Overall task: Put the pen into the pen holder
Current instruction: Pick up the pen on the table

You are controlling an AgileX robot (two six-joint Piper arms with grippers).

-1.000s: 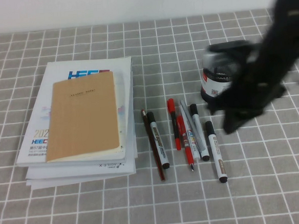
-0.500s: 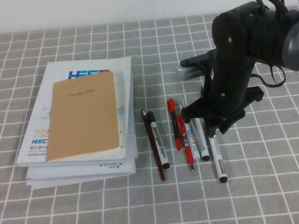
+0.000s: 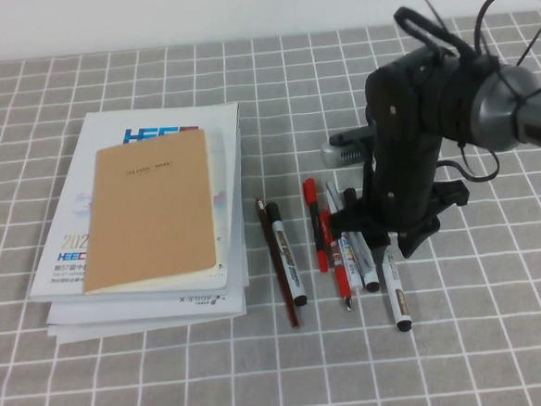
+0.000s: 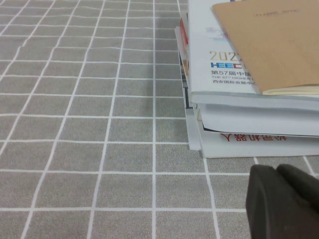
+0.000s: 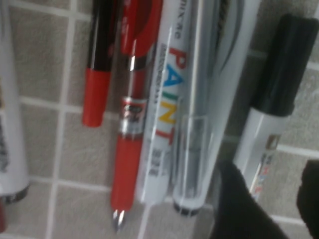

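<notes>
Right gripper [image 3: 388, 243] low over the pen row — fingers apart.
The pen [image 3: 394, 285] lies flat on the table [image 3: 503, 335], its cap end under the open fingers [image 5: 239, 204]. The left gripper [image 4: 286, 201] hovers beside the stack of books [image 4: 249, 79]; it is closed, holding nothing.

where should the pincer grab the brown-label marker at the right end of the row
Mid-barrel on the pen, from straight above, fingers across it: it lies flat, right side free. Right pincer hangs open over the markers; left pincer sits by the books.
</notes>
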